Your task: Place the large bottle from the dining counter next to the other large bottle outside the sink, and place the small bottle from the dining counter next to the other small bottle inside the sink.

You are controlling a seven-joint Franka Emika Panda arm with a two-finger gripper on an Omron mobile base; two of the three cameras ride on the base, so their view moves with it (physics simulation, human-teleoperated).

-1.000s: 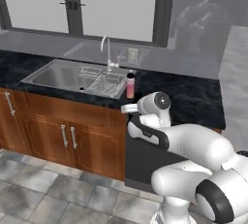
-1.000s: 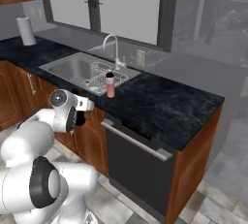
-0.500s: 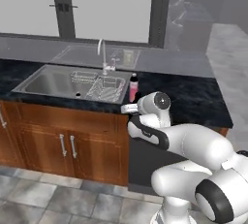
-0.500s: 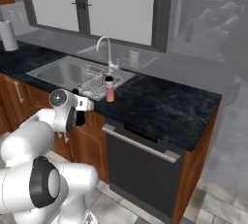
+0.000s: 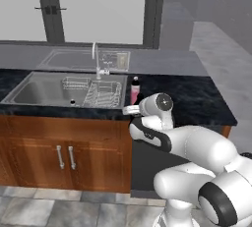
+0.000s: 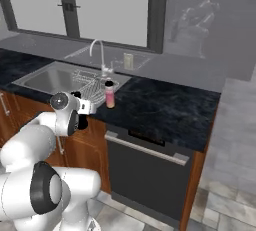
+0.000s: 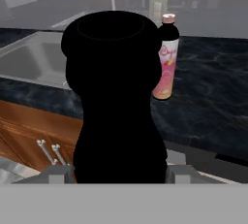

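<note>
My gripper (image 7: 120, 174) is shut on the large bottle (image 7: 114, 102), a near-black shape that rises close in front of the hand camera. In the base views the gripper (image 5: 132, 109) (image 6: 84, 108) hovers at the counter's front edge, just right of the sink (image 5: 34, 91) (image 6: 47, 80). The other large bottle (image 7: 164, 65) (image 5: 134, 90) (image 6: 109, 95), dark with a pink-white label, stands upright on the black counter (image 7: 213, 102) outside the basin, a little beyond and to the right of the held one. The small bottle and the dining counter are out of view.
A curved chrome faucet (image 5: 94, 56) (image 6: 97, 52) stands behind the basin, and a wire rack (image 5: 98, 92) lies inside it. Wood cabinets (image 5: 64, 155) and a black dishwasher front (image 6: 145, 170) sit below the counter. A wall outlet (image 7: 157, 6) is behind the bottle.
The base has driven, so the whole scene has shifted and the sink counter looks closer. The gripper keeps the same hold on the large bottle.
</note>
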